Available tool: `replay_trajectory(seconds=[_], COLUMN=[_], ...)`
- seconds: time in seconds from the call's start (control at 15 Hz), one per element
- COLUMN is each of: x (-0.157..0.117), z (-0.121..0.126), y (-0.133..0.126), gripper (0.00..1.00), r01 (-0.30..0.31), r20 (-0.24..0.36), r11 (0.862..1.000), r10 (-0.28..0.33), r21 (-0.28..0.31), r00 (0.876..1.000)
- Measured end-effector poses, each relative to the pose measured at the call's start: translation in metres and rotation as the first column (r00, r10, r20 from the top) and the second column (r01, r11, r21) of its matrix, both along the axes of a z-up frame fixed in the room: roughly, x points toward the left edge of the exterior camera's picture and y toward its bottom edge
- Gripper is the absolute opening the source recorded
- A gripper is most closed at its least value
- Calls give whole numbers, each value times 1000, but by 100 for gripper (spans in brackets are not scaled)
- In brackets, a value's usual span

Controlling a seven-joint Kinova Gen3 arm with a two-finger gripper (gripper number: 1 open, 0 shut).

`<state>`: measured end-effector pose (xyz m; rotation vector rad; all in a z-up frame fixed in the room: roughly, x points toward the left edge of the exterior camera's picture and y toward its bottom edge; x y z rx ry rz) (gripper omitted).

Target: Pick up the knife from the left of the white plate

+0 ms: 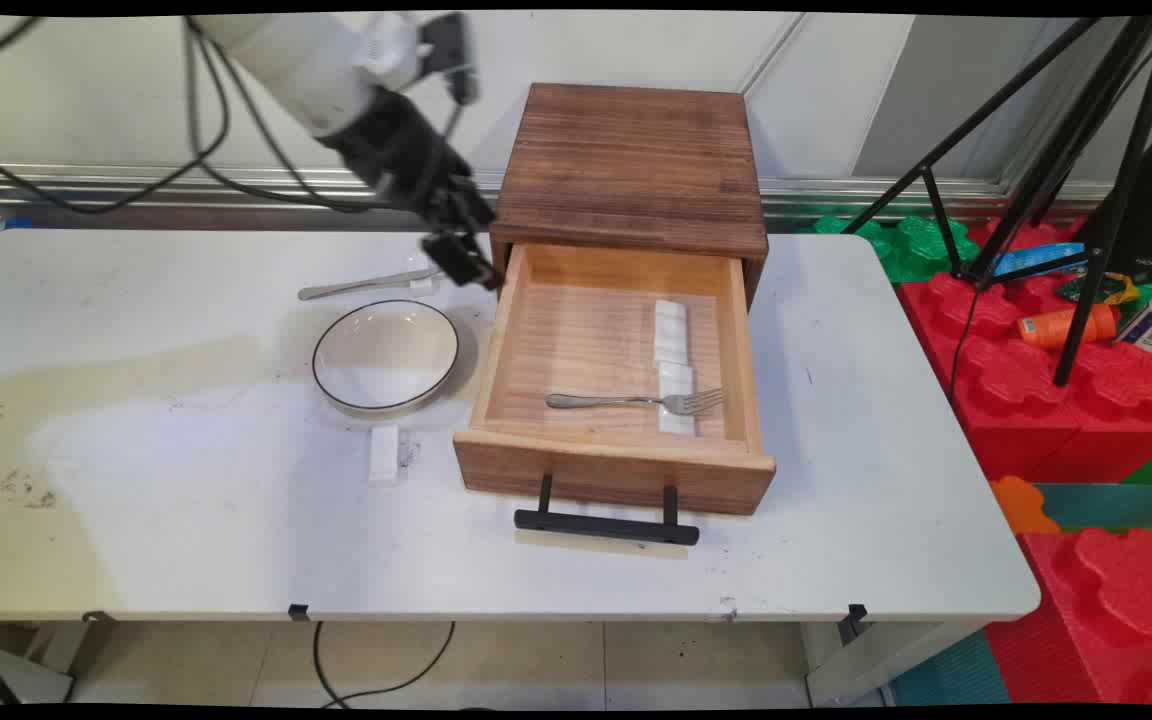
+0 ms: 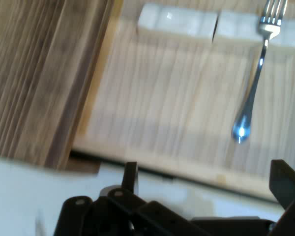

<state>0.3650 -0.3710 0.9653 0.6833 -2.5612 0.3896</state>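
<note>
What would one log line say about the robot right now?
tool: open, empty, by drawer's left wall | drawer: pulled out | fork: inside drawer | bowl: left of drawer | knife: behind bowl

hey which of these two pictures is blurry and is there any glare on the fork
Hand view: soft and blurred throughout, with a bright glint on the fork handle's end. Main view: mostly sharp, only the gripper smeared; the fork shows no strong glare.

White table [image 1: 836, 480] — carrying a wooden drawer box [image 1: 631, 170], bowl [image 1: 385, 355], knife [image 1: 366, 285] — and small white block [image 1: 385, 455].
</note>
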Motion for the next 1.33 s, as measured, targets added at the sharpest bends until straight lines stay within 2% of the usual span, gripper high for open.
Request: replay_trajectory(seconds=[0.4,0.6,0.93,1.33], x=[49,71,104,138], z=[15,18,14,-7], y=[28,30,13,-31], gripper=[100,100,100,100], r01=[-59,-91,-150,-213], r20=[46,75,144,242], r11=[998,996,989,977], r10=[58,90,149,206], r21=[21,13,-3,5], r00=[997,993,978,948])
